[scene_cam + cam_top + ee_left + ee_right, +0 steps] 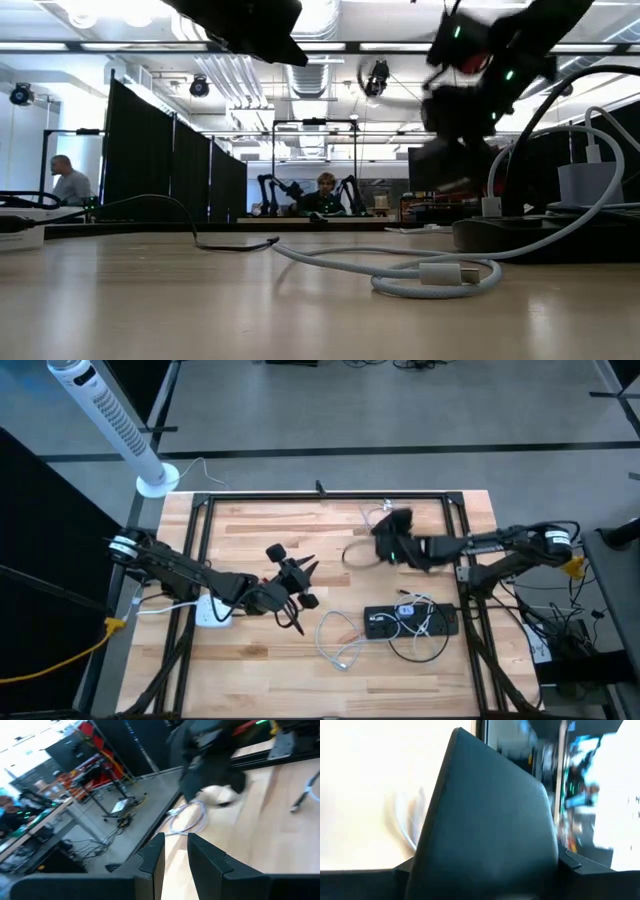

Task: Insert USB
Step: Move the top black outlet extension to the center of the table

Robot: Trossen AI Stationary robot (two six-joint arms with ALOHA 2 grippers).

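A white USB cable (pixel 340 645) lies slack on the wooden table, its plug end (pixel 440 272) near the low camera. A black hub (pixel 410 622) with white cords piled on it sits right of that cable. My left gripper (pixel 300 585) hovers over the table's middle, left of the hub. Its fingers (pixel 175 857) stand a narrow gap apart with nothing between them. My right gripper (pixel 385 538) hangs blurred over the far right part of the table, beside a thin grey cable loop (pixel 358 555). One dark finger (pixel 485 820) fills the right wrist view.
A white power block (pixel 213 610) with a cord lies under my left arm near the left edge. A black frame rail (pixel 320 497) runs round the tabletop. A white tower fan (pixel 110 420) stands beyond the far left corner. People sit in the room behind.
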